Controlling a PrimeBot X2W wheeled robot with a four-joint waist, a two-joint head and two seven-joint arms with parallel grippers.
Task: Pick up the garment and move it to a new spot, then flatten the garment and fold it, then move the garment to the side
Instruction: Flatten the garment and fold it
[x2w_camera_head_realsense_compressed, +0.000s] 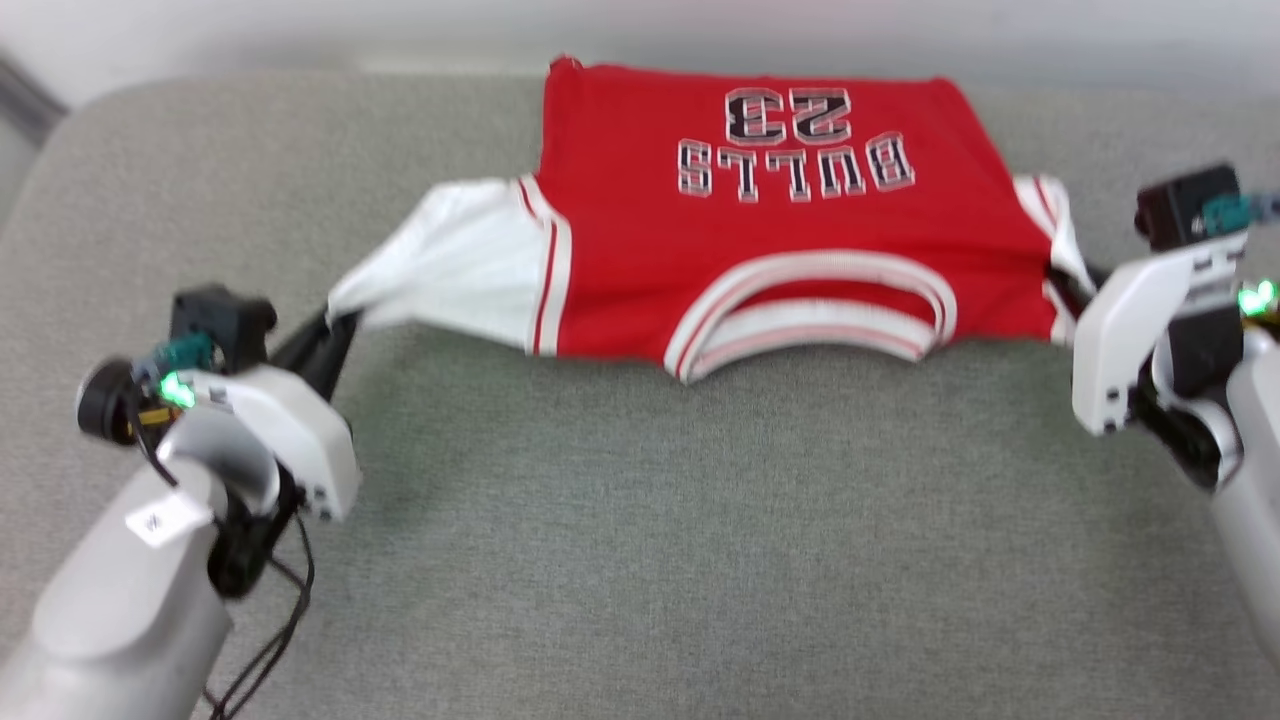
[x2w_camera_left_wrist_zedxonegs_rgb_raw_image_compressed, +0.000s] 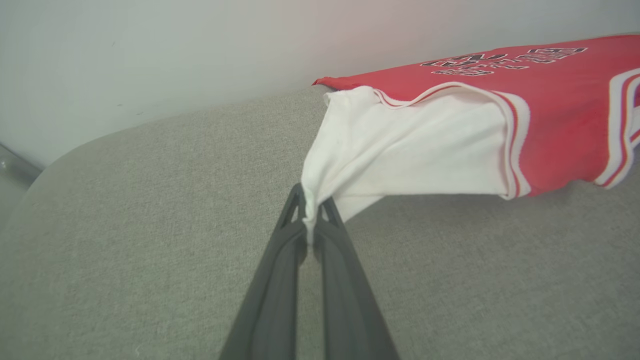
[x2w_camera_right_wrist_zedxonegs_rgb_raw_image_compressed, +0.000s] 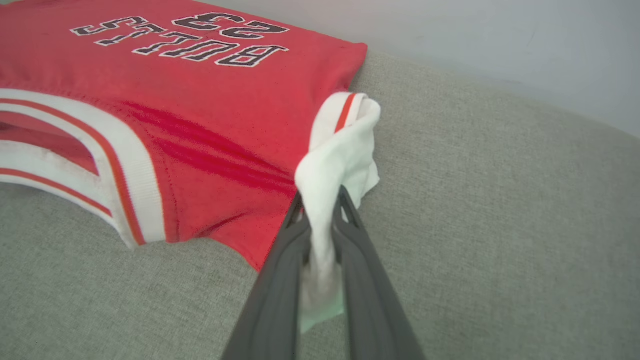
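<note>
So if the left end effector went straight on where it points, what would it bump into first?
The left end effector is clamped on the end of the jersey's white sleeve, so it would probably push into that cloth first.

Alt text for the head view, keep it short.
A red basketball jersey with white sleeves, printed BULLS 23, is stretched over a grey fabric surface. The left gripper and right gripper each pinch a white sleeve, jaws shut.
</note>
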